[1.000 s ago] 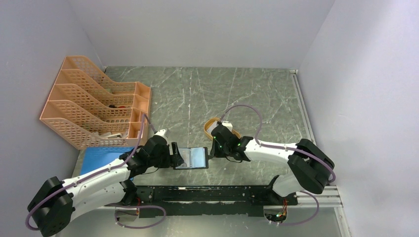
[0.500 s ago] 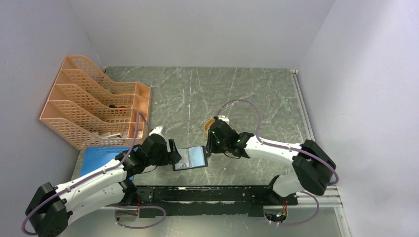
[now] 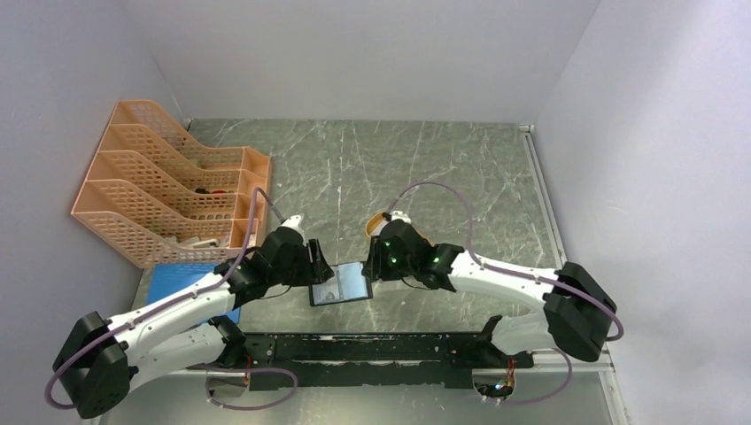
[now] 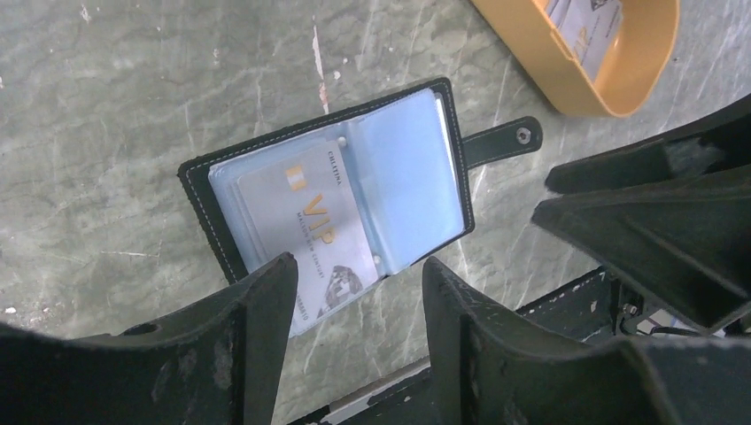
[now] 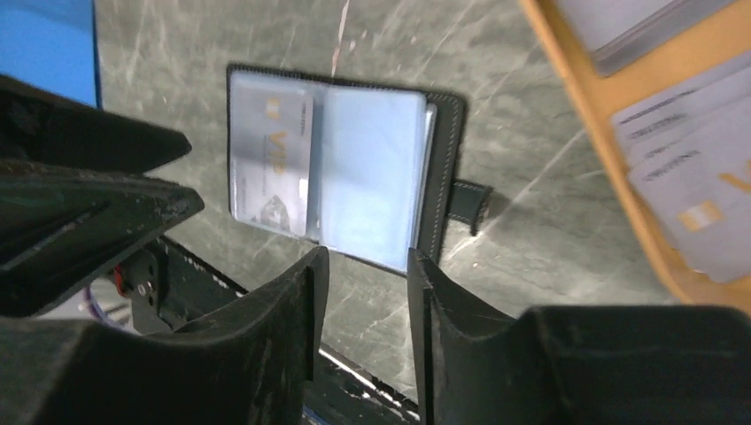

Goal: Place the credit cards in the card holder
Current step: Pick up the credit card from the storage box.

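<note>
The black card holder (image 3: 341, 285) lies open on the table between my two grippers, its bluish sleeves facing up (image 4: 403, 177) (image 5: 367, 173). One pale credit card (image 4: 310, 232) marked VIP sits in the left sleeve, its near end lying within the holder's edge (image 5: 270, 168). More credit cards (image 5: 700, 168) lie in the orange tray (image 5: 611, 133). My left gripper (image 4: 354, 266) hovers open over the holder's near left edge, holding nothing. My right gripper (image 5: 365, 257) hovers open over the holder's near right edge, also holding nothing.
The orange tray (image 4: 527, 49) stands just beyond the holder's snap tab (image 4: 505, 142), mostly hidden under my right arm in the top view. A blue pad (image 3: 173, 282) lies at left, a peach file rack (image 3: 168, 195) behind it. A black rail (image 3: 381, 345) runs along the near edge.
My left gripper's jaws have narrowed and it has shifted slightly right over the holder. My right gripper has opened wider and moved left toward the holder. The holder has barely moved.
</note>
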